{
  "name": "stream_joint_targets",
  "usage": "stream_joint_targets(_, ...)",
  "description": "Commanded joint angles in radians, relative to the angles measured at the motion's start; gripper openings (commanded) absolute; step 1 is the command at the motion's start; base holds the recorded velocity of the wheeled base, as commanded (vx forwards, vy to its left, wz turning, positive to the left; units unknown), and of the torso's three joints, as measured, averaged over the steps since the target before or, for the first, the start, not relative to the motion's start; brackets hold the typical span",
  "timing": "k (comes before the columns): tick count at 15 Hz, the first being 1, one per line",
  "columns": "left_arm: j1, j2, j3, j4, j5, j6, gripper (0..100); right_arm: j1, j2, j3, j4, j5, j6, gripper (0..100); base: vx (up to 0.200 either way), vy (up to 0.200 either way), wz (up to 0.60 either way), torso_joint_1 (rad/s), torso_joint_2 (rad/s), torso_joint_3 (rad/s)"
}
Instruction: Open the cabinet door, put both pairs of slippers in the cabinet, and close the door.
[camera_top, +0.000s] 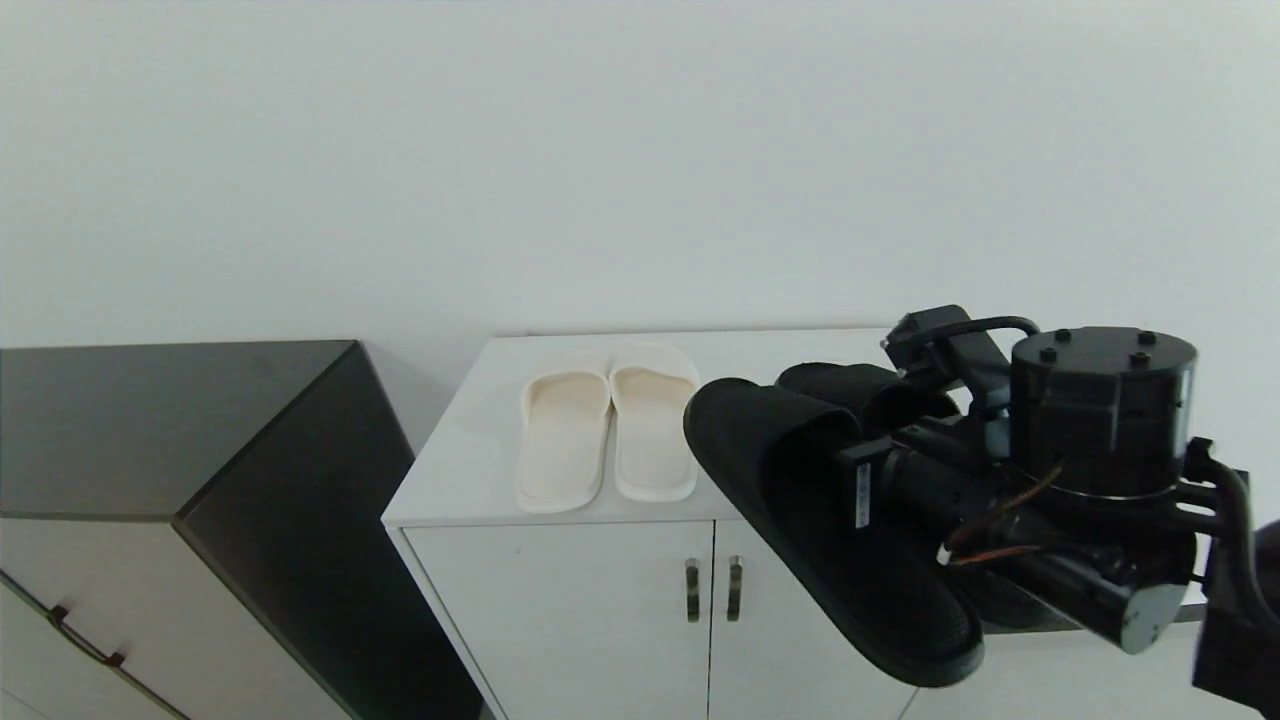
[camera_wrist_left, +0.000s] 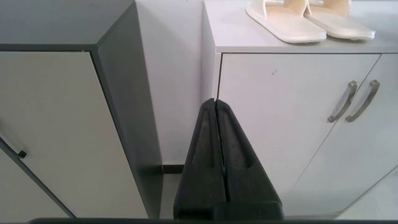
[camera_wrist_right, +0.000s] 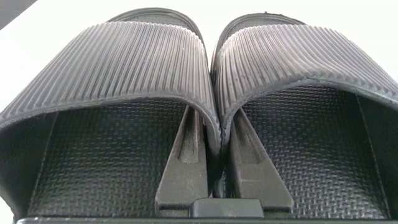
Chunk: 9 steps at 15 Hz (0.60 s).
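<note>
The black slippers hang tilted, side by side, by the right front of the cabinet. The right gripper pinches their two inner strap edges together, one finger inside each slipper. The white slippers lie paired on the cabinet top. Both doors are closed. The left gripper, fingers pressed together and empty, sits low before the cabinet's left corner.

The right arm hides the right end of the cabinet top and most of the farther black slipper. The doors run off the bottom edge. In the left wrist view, the white slippers are cut off at the toes.
</note>
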<state>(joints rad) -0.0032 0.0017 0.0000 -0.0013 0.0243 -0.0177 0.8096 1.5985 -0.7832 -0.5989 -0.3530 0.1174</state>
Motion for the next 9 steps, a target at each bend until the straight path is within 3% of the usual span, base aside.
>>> stream_joint_targets(1,0.0,0.0,0.0,0.0,0.0,0.001,0,0.02,-0.083,0.055,0.001,0.017,-0.001,0,0.0,0.0,0.0,0.0,0.0,0.0)
stream_joint_targets(9,0.0,0.0,0.0,0.0,0.0,-0.001,0,0.03,-0.101,0.121,0.005,0.091,-0.007,0,-0.2,0.0,0.0,0.0,0.0,0.001)
